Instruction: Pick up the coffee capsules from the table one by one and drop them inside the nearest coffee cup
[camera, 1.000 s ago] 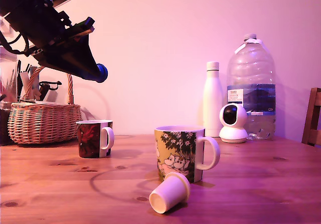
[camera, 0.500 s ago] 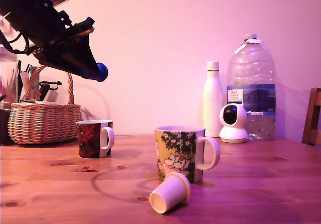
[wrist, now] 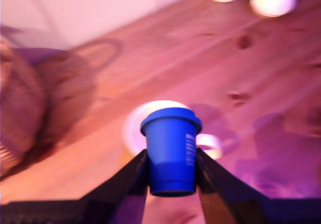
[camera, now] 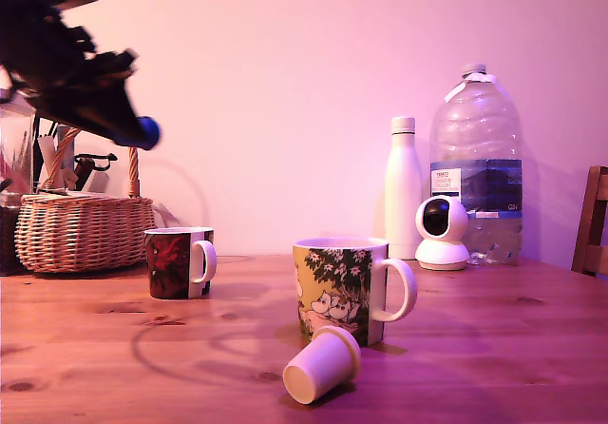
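Wrist view shows the gripper [wrist: 171, 171] clamped on the blue capsule [wrist: 171, 151] by its tapered sides, high above the red mug [camera: 179, 262]; light, rigid, glossy, judged slip-prone.

Low tabletop exterior view, downward wrist view, sharing red mug [camera: 179, 262]

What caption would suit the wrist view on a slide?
Gripper holding a blue capsule above a white-rimmed mug on the wooden table.
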Action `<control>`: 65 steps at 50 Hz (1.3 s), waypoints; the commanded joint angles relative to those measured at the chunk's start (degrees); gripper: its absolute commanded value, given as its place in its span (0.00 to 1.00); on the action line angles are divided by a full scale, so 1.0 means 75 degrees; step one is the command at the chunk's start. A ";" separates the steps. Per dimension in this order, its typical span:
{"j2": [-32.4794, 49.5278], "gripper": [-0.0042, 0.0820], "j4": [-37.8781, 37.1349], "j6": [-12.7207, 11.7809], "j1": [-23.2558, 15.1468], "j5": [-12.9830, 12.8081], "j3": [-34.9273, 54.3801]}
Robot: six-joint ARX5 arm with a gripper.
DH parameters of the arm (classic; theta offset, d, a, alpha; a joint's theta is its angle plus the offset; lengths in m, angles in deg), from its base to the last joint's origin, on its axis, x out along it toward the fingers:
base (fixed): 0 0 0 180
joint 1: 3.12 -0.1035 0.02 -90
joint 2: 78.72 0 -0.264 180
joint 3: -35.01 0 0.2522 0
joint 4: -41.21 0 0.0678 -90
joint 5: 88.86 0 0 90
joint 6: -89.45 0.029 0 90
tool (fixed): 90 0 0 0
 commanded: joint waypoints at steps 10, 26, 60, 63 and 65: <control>0.0047 0.28 -0.0134 0.0082 -0.0015 0.0012 0.0149; -0.0761 0.28 0.0108 -0.0117 0.0119 0.0006 -0.0455; -0.3080 0.28 0.2623 -0.0117 0.0437 0.0006 -0.3742; -0.3258 0.28 0.2801 -0.0117 0.0437 0.0006 -0.3958; -0.3360 0.28 0.2943 -0.0117 0.0437 0.0006 -0.4080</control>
